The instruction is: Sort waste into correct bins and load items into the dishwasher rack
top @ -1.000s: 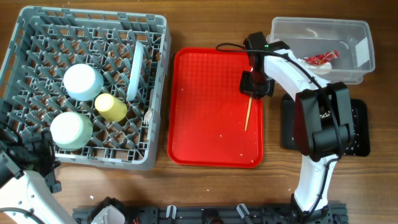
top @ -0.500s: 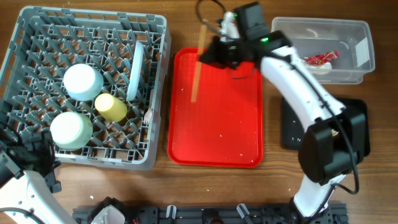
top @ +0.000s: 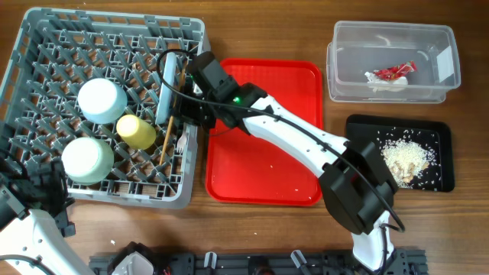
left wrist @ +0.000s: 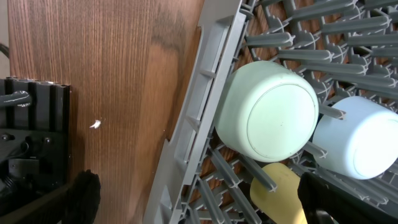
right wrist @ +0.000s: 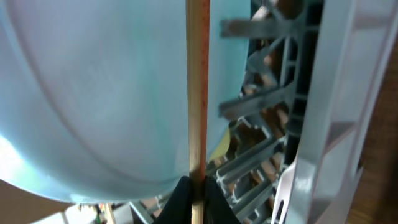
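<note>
- Both jaws of the right gripper [right wrist: 198, 191] are pinched shut on the chopsticks [top: 166, 140], which are held slanting over the dishwasher rack [top: 46, 23], just beside the upright plate [top: 166, 85]
- The left gripper [left wrist: 199, 202] is spread wide with nothing held, near the rack's edge by the pale green bowl [left wrist: 267, 115]
- 1 yellow cup [top: 136, 131] and 2 bowls, one pale green and one pale blue, are seen in the rack

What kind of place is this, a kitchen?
Probably a robot test bench staged as a dish-clearing station, not a real kitchen: a wooden table bearing a grey dishwasher rack, a red serving tray and a clear waste tub, with a white robot arm reaching over.
</note>
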`<state>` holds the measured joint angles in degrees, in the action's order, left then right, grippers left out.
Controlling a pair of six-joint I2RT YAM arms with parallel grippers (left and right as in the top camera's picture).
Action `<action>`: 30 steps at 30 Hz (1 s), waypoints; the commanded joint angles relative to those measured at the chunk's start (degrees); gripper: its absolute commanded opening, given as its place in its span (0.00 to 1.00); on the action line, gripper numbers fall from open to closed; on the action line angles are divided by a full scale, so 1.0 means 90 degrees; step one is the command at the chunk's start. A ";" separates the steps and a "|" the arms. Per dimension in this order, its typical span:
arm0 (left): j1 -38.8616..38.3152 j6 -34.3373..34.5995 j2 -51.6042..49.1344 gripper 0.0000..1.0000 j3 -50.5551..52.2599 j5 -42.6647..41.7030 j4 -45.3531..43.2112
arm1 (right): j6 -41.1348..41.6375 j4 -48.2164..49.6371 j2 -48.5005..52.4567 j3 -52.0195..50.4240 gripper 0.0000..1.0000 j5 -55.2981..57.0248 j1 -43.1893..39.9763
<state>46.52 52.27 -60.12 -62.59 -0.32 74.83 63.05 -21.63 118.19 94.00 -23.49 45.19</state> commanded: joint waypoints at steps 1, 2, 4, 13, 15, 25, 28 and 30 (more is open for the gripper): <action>0.0034 0.0100 -0.0007 1.00 -0.0046 -0.0007 0.0000 | 0.0024 0.0046 0.0078 -0.0007 0.23 0.0401 -0.0024; 0.0034 0.0100 -0.0007 1.00 -0.0046 -0.0005 0.0000 | -0.0090 0.0063 0.0078 -0.0007 0.41 0.0403 -0.0024; 0.0034 0.0102 -0.0007 1.00 -0.0046 -0.0007 0.0000 | -0.0559 0.0090 0.0078 -0.0005 0.70 0.0401 -0.0049; 0.0034 0.0100 -0.0007 1.00 -0.0046 -0.0007 0.0000 | -0.1926 -0.1336 -0.1020 0.0066 0.75 0.0080 -0.1377; 0.0034 0.0100 -0.0007 1.00 -0.0046 -0.0007 0.0000 | -0.2577 -0.1851 -0.1481 0.0066 0.75 0.0083 -0.1860; 0.0034 0.0102 -0.0007 1.00 -0.0046 -0.0005 0.0000 | -0.3177 -0.4405 -0.2404 0.0000 1.00 0.0189 -0.3985; 0.0034 0.0102 -0.0007 1.00 -0.0046 -0.0007 0.0000 | -0.3415 -0.4782 -0.2399 -0.0085 1.00 0.0408 -0.4005; 0.0034 0.0100 -0.0007 1.00 -0.0046 -0.0007 0.0000 | -0.3825 -0.5037 -0.2397 -0.0085 0.91 0.0469 -0.3917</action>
<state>46.52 52.27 -60.12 -62.59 -0.30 74.83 33.87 -64.93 96.42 93.82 -21.08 8.86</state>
